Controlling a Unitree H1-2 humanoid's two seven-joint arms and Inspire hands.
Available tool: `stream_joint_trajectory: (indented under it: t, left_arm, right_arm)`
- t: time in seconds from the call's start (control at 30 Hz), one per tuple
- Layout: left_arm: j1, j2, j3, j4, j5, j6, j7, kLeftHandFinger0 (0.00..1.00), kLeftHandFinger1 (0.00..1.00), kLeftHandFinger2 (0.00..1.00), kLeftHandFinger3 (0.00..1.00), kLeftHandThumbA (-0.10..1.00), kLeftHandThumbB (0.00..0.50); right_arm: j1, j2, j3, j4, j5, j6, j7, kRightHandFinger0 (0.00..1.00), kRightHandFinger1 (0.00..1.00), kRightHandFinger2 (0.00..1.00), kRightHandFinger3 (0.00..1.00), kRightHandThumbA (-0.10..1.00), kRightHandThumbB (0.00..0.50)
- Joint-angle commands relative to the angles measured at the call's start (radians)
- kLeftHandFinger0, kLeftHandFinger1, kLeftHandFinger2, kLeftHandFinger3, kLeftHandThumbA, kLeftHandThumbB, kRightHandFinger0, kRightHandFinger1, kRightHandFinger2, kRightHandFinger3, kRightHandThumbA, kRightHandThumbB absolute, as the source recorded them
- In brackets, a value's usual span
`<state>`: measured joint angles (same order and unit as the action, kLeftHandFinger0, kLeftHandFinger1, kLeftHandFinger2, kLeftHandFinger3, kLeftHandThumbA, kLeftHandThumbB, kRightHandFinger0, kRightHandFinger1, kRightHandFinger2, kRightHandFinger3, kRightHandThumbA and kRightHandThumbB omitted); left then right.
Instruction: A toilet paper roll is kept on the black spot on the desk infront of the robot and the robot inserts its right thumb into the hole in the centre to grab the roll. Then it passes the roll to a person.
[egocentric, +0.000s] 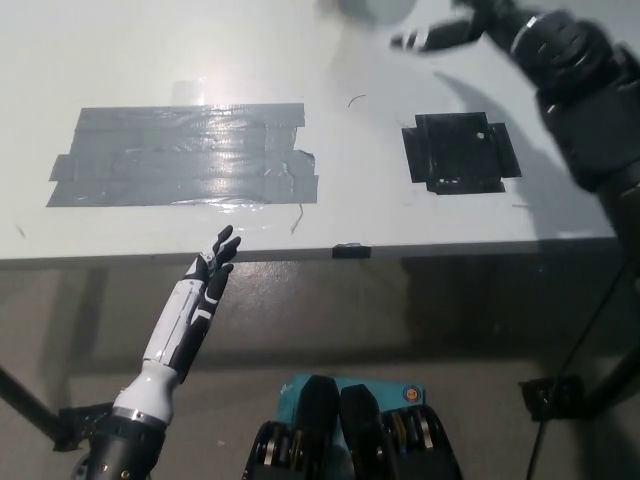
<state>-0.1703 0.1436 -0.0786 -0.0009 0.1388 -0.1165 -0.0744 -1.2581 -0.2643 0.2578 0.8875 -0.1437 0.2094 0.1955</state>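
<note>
Above black spot (459, 152), empty right hand (450, 33).

White desk (150, 60) with grey tape patch (185, 155), grey floor (450, 330) below

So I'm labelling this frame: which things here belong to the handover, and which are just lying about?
Belongs to the job:
right hand, raised at the desk's far edge
black spot, now bare

Just there:
grey tape patch
left hand, resting open below the desk edge
</note>
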Motion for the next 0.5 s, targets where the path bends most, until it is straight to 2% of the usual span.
stream_joint_trajectory:
  t: [0.0, 0.07, 0.13, 0.27, 0.3, 0.33, 0.43, 0.47]
  left_arm:
    - [-0.023, 0.005, 0.001, -0.015, -0.002, -0.01, -0.006, 1.0, 1.0, 1.0, 1.0, 1.0, 0.196]
    - [-0.023, 0.005, 0.001, -0.015, -0.004, -0.018, -0.006, 1.0, 1.0, 1.0, 1.0, 1.0, 0.189]
    - [-0.024, 0.007, 0.0, -0.013, 0.004, -0.019, -0.003, 1.0, 1.0, 1.0, 1.0, 1.0, 0.194]
    - [-0.032, 0.007, 0.005, 0.0, -0.004, -0.029, -0.002, 1.0, 1.0, 1.0, 1.0, 1.0, 0.188]
    - [-0.031, 0.007, 0.007, 0.002, -0.005, -0.03, -0.001, 1.0, 1.0, 1.0, 1.0, 1.0, 0.187]
    - [-0.031, 0.007, 0.008, 0.004, -0.007, -0.029, -0.001, 1.0, 1.0, 1.0, 1.0, 1.0, 0.188]
    - [-0.023, 0.002, 0.015, 0.009, -0.019, -0.027, 0.002, 1.0, 1.0, 1.0, 1.0, 1.0, 0.195]
    - [-0.02, 0.001, 0.016, 0.011, -0.018, -0.028, 0.005, 1.0, 1.0, 1.0, 1.0, 1.0, 0.194]
  right_arm:
    - [-0.034, -0.057, -0.13, -0.151, 0.045, 0.026, -0.062, 1.0, 1.0, 1.0, 1.0, 0.8, 0.5]
    - [0.003, -0.079, -0.186, -0.29, 0.069, 0.058, -0.04, 1.0, 1.0, 1.0, 1.0, 0.79, 0.497]
    - [0.069, -0.098, -0.217, -0.485, 0.077, 0.132, -0.008, 1.0, 1.0, 1.0, 1.0, 0.81, 0.5]
    - [0.254, -0.122, -0.227, -0.931, 0.099, 0.234, 0.053, 1.0, 1.0, 1.0, 1.0, 0.91, 0.5]
    - [0.283, -0.125, -0.222, -0.998, 0.098, 0.251, 0.06, 1.0, 1.0, 1.0, 1.0, 0.92, 0.5]
    - [0.336, -0.135, -0.208, -1.092, 0.086, 0.249, 0.07, 1.0, 1.0, 1.0, 1.0, 0.97, 0.477]
    - [0.5, -0.129, -0.192, -1.342, 0.077, 0.261, 0.077, 1.0, 1.0, 1.0, 1.0, 1.0, 0.47]
    - [0.551, -0.121, -0.194, -1.398, 0.103, 0.261, 0.076, 1.0, 1.0, 1.0, 1.0, 1.0, 0.451]
